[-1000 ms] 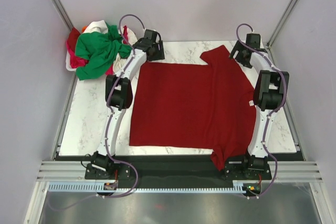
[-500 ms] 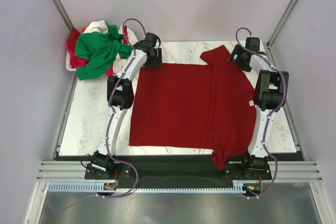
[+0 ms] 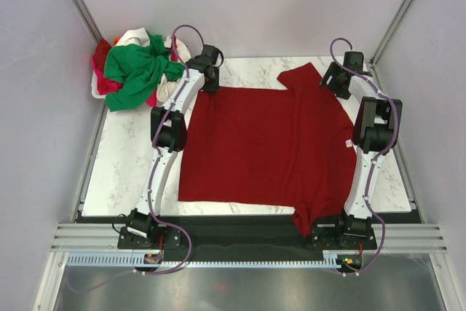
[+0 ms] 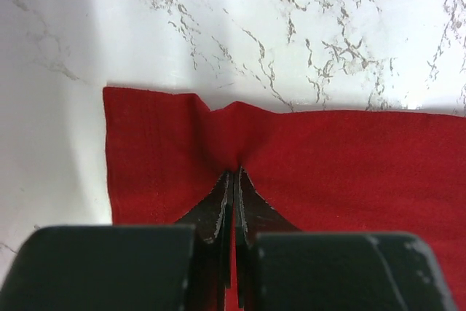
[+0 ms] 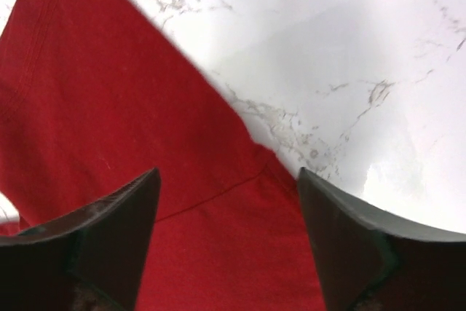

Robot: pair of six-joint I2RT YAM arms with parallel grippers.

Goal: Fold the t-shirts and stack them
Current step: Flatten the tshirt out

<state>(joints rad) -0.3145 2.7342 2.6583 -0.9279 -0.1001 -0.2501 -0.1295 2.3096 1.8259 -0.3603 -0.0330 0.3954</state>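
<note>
While the dark red t-shirt point(image 3: 262, 147) lies spread on the table point(image 3: 116, 172), the left gripper point(image 4: 234, 180) pinches its far-left edge. The right gripper point(image 5: 227, 180) gapes over the far sleeve, perhaps not touching.

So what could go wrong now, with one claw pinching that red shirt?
The left gripper pinches the dark red shirt by only a small pucker at its edge, so it might slip out when pulled. The right gripper is open and holds nothing; if only one side moves, the shirt may bunch or skew. A sleeve hangs off the table at the near edge and could snag.
</note>
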